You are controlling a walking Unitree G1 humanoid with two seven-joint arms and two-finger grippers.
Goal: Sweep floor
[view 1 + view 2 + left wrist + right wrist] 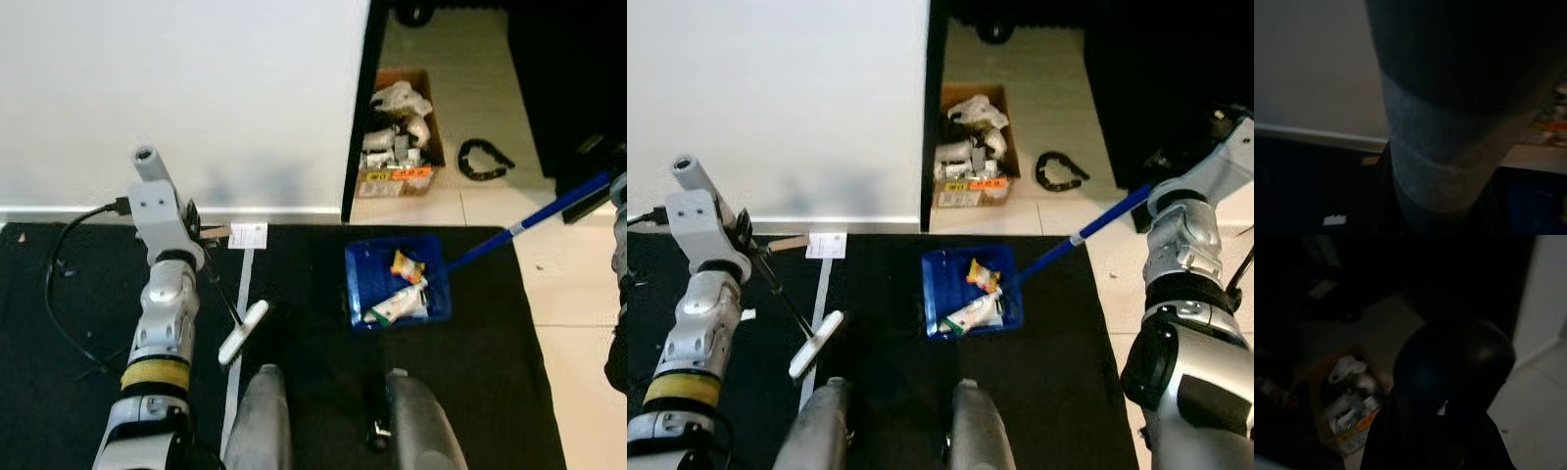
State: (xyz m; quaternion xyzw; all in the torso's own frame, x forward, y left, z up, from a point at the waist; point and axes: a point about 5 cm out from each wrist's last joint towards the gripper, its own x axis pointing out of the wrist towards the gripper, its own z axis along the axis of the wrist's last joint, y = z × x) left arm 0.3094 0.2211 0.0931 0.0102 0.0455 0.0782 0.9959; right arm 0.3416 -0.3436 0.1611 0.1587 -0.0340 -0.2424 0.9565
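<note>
Keep the blue dustpan (970, 291) level so its litter stays in; the right gripper's jaws grip the dustpan handle (1097, 225) and the left gripper's the brush (816, 344).

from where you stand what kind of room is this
Probably a home hallway or utility corner: pale tiled floor, a black mat against a white wall, and a cardboard box of clutter by a dark doorway. A blue dustpan holds litter.
</note>
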